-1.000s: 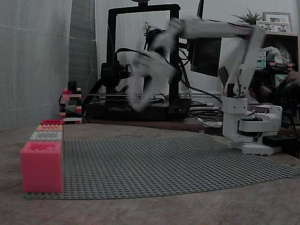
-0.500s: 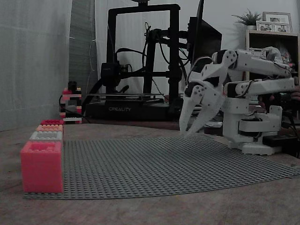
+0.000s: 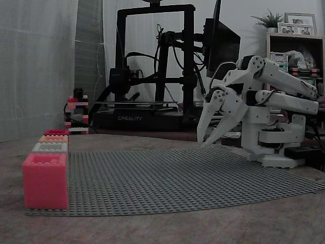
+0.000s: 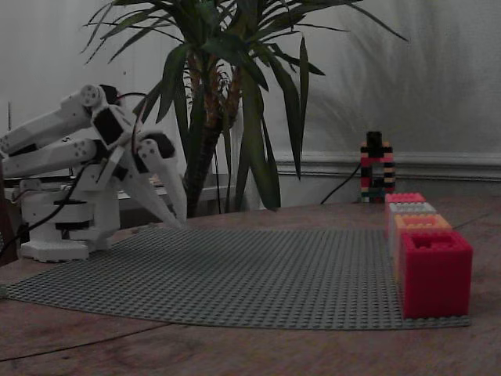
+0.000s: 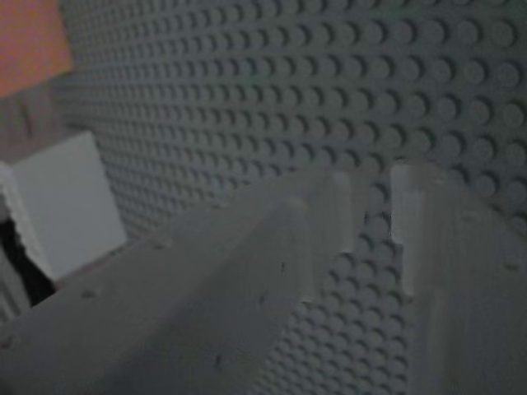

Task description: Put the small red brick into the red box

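Note:
The small red brick is out of view. The red box stands at the near end of a row of boxes on the grey baseplate; in a fixed view it is the far end of that row. My white gripper hangs folded by the arm's base, far from the boxes, tips pointing down just above the plate's edge. Its fingers meet at the tips in both fixed views and hold nothing. The wrist view looks down the fingertips at bare studs.
A pinkish-coral box, a grey box and an orange box fill out the row. A red-and-white brick stack stands behind it. A black 3D printer is behind the plate, and a potted plant shows behind it from the other side.
The arm was stretched high toward the left a second ago. It has swung back and folded down over its base, bringing the gripper low at the plate's edge.

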Motion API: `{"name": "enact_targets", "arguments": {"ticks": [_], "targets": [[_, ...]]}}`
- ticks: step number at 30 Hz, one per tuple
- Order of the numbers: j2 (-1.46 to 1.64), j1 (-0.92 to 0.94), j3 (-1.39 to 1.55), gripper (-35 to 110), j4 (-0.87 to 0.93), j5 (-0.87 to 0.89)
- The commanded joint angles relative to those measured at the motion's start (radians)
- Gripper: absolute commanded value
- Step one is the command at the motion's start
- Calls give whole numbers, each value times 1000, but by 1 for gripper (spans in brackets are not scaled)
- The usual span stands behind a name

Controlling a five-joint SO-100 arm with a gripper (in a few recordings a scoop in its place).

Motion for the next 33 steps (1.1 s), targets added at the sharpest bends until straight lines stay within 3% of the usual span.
{"name": "enact_targets", "arguments": {"ticks": [1,33], "targets": [[12,-14,-2,0,21,6],[12,32,-2,0,21,8]]}}
